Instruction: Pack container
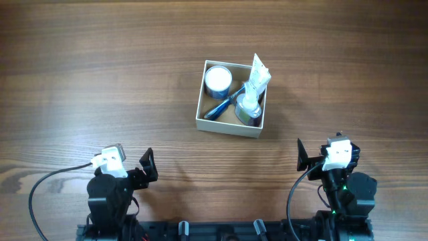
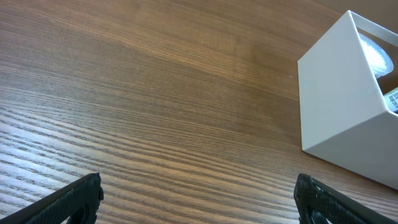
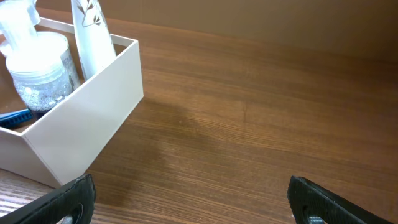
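The container (image 1: 227, 126) is a square shallow box with white walls and a brown inside, at the table's middle. Inside it are a round blue-and-white jar (image 1: 218, 79), a blue pen-like item (image 1: 221, 107), a clear glittery pump bottle (image 1: 248, 106) and a white tube (image 1: 259, 72) leaning at the far right corner. The box also shows in the left wrist view (image 2: 339, 118) and the right wrist view (image 3: 87, 121). My left gripper (image 2: 199, 199) is open and empty near the front left. My right gripper (image 3: 193, 202) is open and empty near the front right.
The wooden table (image 1: 100, 80) lies bare around the box. Cables run beside both arm bases at the front edge.
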Robot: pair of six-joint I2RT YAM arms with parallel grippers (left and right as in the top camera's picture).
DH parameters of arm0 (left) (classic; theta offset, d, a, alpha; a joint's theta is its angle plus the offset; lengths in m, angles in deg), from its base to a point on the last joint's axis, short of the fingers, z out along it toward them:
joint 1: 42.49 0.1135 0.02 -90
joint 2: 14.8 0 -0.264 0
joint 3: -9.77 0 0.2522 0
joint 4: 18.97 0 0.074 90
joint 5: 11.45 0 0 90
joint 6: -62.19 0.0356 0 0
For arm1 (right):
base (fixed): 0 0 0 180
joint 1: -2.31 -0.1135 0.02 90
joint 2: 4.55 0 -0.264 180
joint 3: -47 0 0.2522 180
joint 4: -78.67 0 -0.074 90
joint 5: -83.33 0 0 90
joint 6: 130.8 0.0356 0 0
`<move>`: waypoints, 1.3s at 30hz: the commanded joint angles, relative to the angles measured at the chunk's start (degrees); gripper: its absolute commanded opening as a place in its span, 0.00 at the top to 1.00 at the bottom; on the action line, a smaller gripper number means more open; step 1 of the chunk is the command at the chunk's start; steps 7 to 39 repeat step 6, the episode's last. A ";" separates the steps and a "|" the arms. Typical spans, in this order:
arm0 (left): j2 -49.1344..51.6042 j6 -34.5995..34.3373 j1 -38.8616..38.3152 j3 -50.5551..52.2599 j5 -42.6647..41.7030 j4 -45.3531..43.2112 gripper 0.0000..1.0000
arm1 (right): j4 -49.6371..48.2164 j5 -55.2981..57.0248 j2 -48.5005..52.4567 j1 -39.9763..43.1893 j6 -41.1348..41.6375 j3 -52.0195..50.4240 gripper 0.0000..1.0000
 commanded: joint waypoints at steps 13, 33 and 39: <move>-0.74 0.13 -0.31 0.50 -0.48 -0.13 0.00 | -0.20 -1.14 -0.76 -0.09 0.68 -0.15 0.00; -0.74 0.13 -0.31 0.50 -0.48 -0.13 0.00 | -0.20 -1.14 -0.76 -0.09 0.68 -0.15 0.00; -0.74 0.13 -0.31 0.50 -0.48 -0.13 0.00 | -0.20 -1.14 -0.76 -0.09 0.68 -0.15 0.00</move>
